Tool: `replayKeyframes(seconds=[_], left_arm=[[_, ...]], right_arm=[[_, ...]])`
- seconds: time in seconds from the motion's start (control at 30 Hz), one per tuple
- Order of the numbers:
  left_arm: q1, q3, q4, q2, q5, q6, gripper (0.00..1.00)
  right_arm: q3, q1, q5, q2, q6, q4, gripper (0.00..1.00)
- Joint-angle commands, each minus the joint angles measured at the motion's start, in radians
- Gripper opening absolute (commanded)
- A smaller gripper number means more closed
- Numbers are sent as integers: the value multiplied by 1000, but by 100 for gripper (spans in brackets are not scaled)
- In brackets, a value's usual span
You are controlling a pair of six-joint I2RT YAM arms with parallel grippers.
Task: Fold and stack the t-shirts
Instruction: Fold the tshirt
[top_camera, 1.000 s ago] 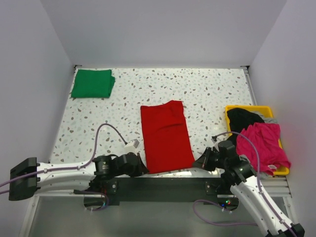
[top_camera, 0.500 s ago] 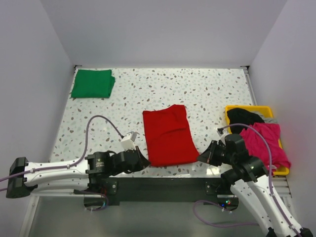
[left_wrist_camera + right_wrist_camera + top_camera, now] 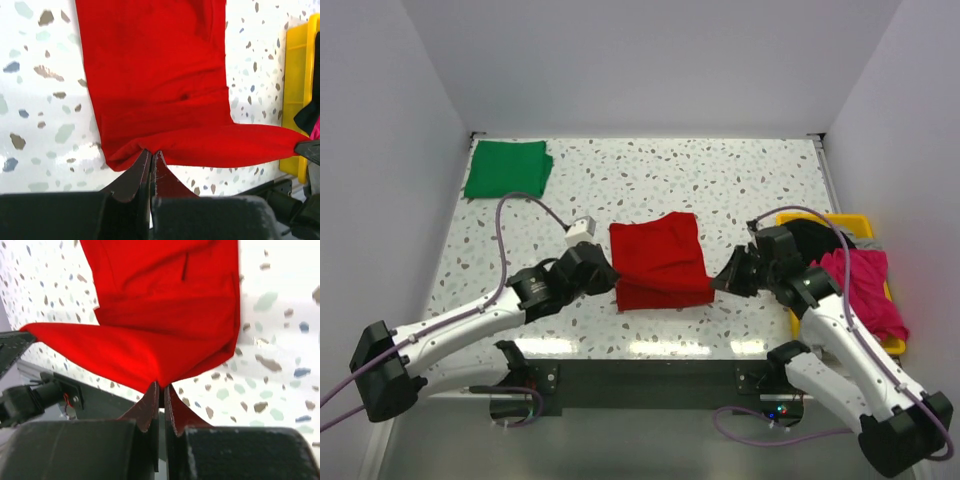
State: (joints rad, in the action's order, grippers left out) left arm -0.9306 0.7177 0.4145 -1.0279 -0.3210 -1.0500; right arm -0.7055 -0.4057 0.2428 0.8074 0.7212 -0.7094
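We judge this to be the fold that brings the near hem of the bright red cloth t-shirt point(image 3: 660, 262) over its far half. To do it well, we would carry both corners forward level and at one pace, with the hem drawn straight between them so the cloth does not sag or twist. We would then lay the hem squarely on the far edge before letting go. The left gripper point(image 3: 151, 155) has its jaws pressed together on the near left corner of the shirt, a pinch of red cloth showing right at its fingertips. The right gripper point(image 3: 161, 387) is closed just as tightly on the near right corner. The lifted hem spans the gap between the two grippers, and the rest of the shirt lies flat on the speckled white table point(image 3: 620, 190) just ahead of both. The deep green cloth t-shirt point(image 3: 506, 168), already folded, sits well beyond the left gripper and off to its left. The yellow plastic tray point(image 3: 820, 220) lies close by the right gripper's outer side.
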Motion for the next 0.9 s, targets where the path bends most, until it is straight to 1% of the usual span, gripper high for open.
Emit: replayKeyframes(seconds=[0.0, 0.07, 0.1, 0.17, 0.2, 0.23, 0.33, 0.37, 0.43, 0.47, 0.53, 0.57, 0.6, 0.63, 0.67, 0.7, 0.73, 0.77, 0.8, 0.83, 0.87], left_arm=[[90, 86, -91, -49, 71, 134, 0], [130, 126, -100, -75, 94, 168, 0], [168, 140, -114, -98, 117, 179, 0], [209, 179, -129, -126, 144, 208, 0], [254, 195, -147, -165, 181, 215, 0], [274, 224, -158, -187, 197, 223, 0], [343, 297, -189, -288, 246, 255, 0], [360, 316, -194, -317, 260, 272, 0], [404, 379, -209, -405, 293, 289, 0], [433, 397, -221, -434, 316, 301, 0], [464, 448, -232, -517, 344, 311, 0], [493, 462, -238, -572, 349, 312, 0], [510, 482, -244, -596, 361, 312, 0], [529, 489, -258, -622, 384, 312, 0], [561, 499, -281, -648, 423, 315, 0], [575, 521, -289, -700, 442, 318, 0], [596, 537, -299, -753, 466, 332, 0], [607, 552, -299, -753, 468, 340, 0], [618, 580, -302, -797, 476, 346, 1], [630, 588, -304, -816, 484, 350, 7], [659, 586, -316, -828, 499, 351, 16]], right_arm=[[-126, 1, -75, 106, -42, 113, 0], [-194, 1, -89, 159, -57, 125, 0], [-218, 1, -102, 188, -62, 128, 0], [-293, 4, -122, 278, -80, 136, 0], [-319, 5, -129, 308, -85, 137, 0], [-342, 8, -141, 372, -89, 143, 0], [-439, 34, -131, 485, -100, 171, 0], [-490, 42, -131, 562, -112, 174, 0], [-535, 76, -111, 648, -115, 197, 0], [-578, 83, -108, 726, -121, 220, 0], [-648, 105, -91, 801, -131, 246, 0], [-678, 111, -80, 890, -135, 258, 0], [-708, 122, -83, 932, -141, 257, 0], [-773, 126, -85, 982, -146, 254, 0], [-804, 133, -77, 1025, -150, 249, 0], [-836, 146, -56, 1109, -155, 248, 0], [-889, 151, -48, 1143, -158, 242, 2], [-916, 159, -36, 1176, -163, 240, 8], [-936, 174, -30, 1231, -163, 240, 16], [-956, 182, -27, 1249, -163, 241, 23], [-994, 188, -20, 1269, -166, 232, 31]])
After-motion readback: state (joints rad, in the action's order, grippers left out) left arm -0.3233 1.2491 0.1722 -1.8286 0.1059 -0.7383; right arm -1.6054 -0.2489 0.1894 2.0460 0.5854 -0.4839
